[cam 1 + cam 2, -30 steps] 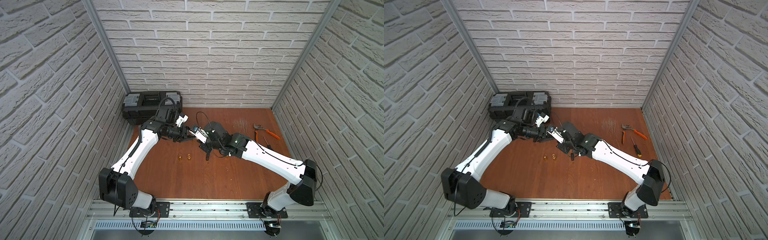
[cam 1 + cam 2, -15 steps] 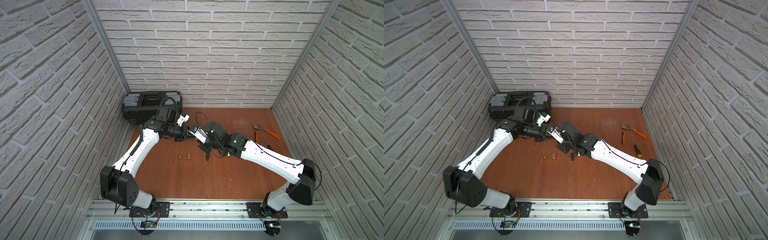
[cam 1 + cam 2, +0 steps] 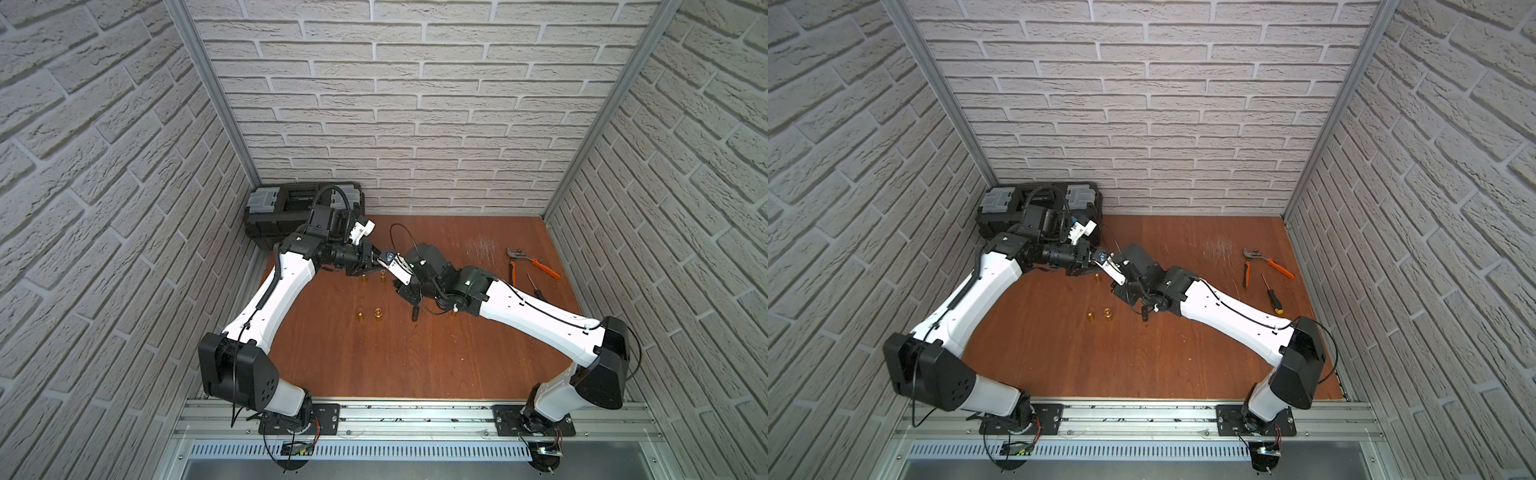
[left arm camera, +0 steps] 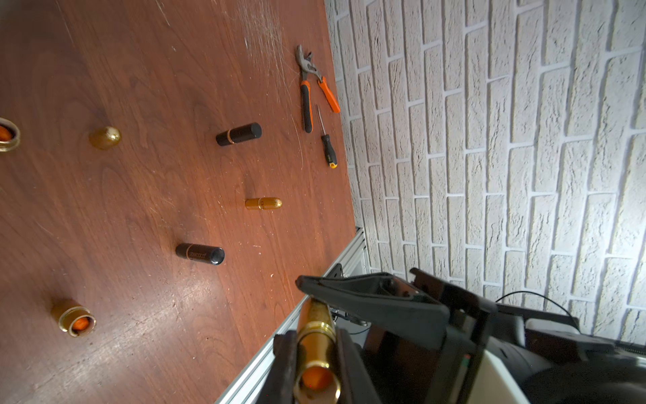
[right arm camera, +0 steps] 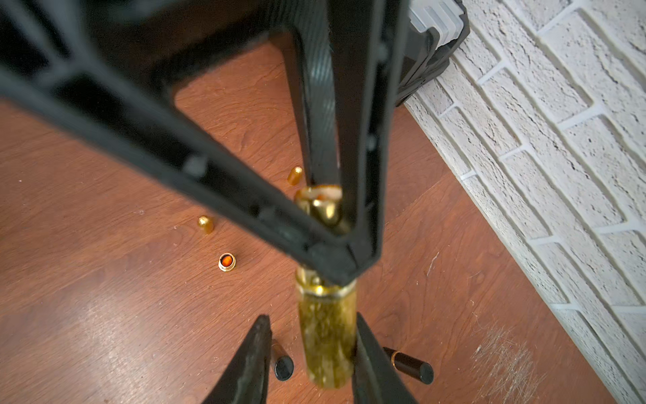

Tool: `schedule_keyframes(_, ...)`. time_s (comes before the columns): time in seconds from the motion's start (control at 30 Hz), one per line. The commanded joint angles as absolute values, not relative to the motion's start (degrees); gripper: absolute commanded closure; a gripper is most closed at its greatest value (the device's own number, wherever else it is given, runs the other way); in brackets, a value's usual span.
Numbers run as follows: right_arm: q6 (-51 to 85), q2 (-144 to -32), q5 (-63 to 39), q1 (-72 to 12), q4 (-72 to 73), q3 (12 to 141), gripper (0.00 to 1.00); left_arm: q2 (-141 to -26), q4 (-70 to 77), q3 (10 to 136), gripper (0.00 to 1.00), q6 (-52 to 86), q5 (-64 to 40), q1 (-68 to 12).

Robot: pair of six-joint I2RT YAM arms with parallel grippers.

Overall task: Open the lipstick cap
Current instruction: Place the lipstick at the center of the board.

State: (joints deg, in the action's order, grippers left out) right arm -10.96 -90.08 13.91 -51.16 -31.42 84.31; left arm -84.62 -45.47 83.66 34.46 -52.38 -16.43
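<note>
Meeting tip to tip above the table (image 3: 415,365) in a top view, the left gripper (image 3: 375,265) faces the right gripper (image 3: 386,269). Left wrist view: the left gripper (image 4: 314,349) is clamped on the gold lipstick (image 4: 314,335). Right wrist view: the right gripper (image 5: 311,321) stands parted around the gold lipstick (image 5: 327,342), with one finger (image 5: 251,363) clear of it.

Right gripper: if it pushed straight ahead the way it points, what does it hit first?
The right gripper straddles the gold lipstick; pushing on, it would probably run into the left gripper, which clamps the lipstick's other end just ahead.
</note>
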Motion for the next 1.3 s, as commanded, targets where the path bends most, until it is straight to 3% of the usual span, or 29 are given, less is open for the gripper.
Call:
schedule_keyframes(0.0, -11.2, -86.6, 17.2, -51.3, -29.8, 85.0, 0.62, -86.7, -49.5, 88.8, 0.87, 30.3, -49.6, -15.2)
schedule_keyframes(0.23, -10.6, -81.5, 22.2, -51.2, -35.4, 85.3, 0.61, -93.8, -48.9, 92.7, 0.86, 27.8, -38.8, -17.8)
schedule_keyframes(0.57, -10.4, -72.7, 28.1, -51.2, -39.2, 84.0, 0.59, -109.9, -48.5, 105.8, 0.85, 19.5, -14.4, -30.6)
schedule_keyframes(0.7, -10.1, -71.1, 29.5, -51.2, -39.5, 82.8, 0.58, -113.5, -44.5, 105.4, 0.85, 17.6, -7.2, -34.2)
schedule_keyframes(0.97, -9.6, -69.3, 30.4, -51.2, -38.9, 80.2, 0.58, -115.6, -33.2, 98.2, 0.85, 16.0, -4.1, -37.0)
schedule_keyframes(1.27, -9.5, -70.2, 30.5, -51.2, -38.9, 79.7, 0.58, -120.8, -33.1, 100.4, 0.83, 12.8, -0.9, -39.7)
